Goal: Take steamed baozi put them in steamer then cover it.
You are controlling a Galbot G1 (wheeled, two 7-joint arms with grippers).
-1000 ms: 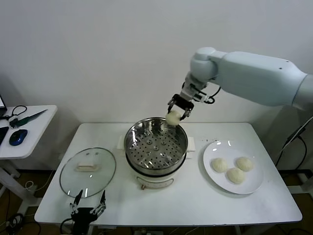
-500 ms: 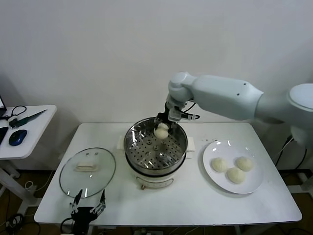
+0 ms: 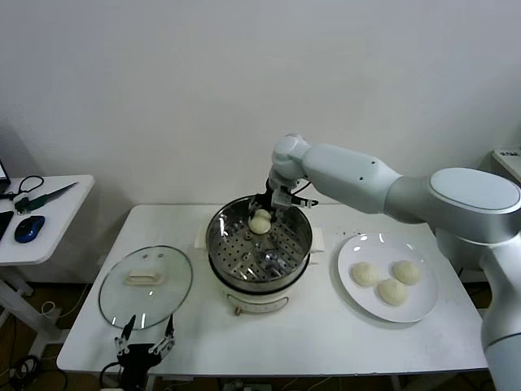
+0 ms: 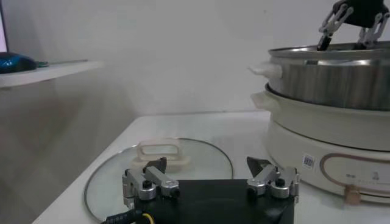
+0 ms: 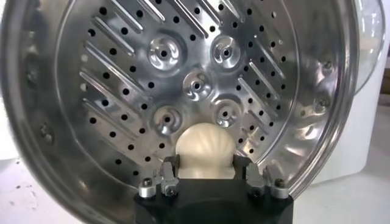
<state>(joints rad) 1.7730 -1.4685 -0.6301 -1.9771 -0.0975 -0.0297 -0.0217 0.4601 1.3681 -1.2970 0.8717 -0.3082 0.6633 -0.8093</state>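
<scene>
My right gripper [image 3: 262,213] is letting go of a cream-white baozi [image 3: 260,222] inside the far part of the shiny steamer [image 3: 301,244], just above the perforated floor. The right wrist view shows the bun [image 5: 205,149] between the fingers [image 5: 168,169] over the holed floor [image 5: 152,91]. Three more baozi [image 3: 392,282] lie on the white plate [image 3: 423,311] at the right. The glass cover [image 3: 146,285] with its cream handle lies flat at the left. My left gripper [image 3: 145,342] is open and empty at the table's front edge, beside the cover [image 4: 201,161].
The steamer sits on a cream-white pot base [image 3: 259,303] at the table's middle. A side table [image 3: 41,216] at the left holds a blue mouse, scissors and a knife. The white wall stands close behind.
My right gripper carried the baozi from above the steamer's far right rim leftward and down into the basket. The left arm has not moved.
</scene>
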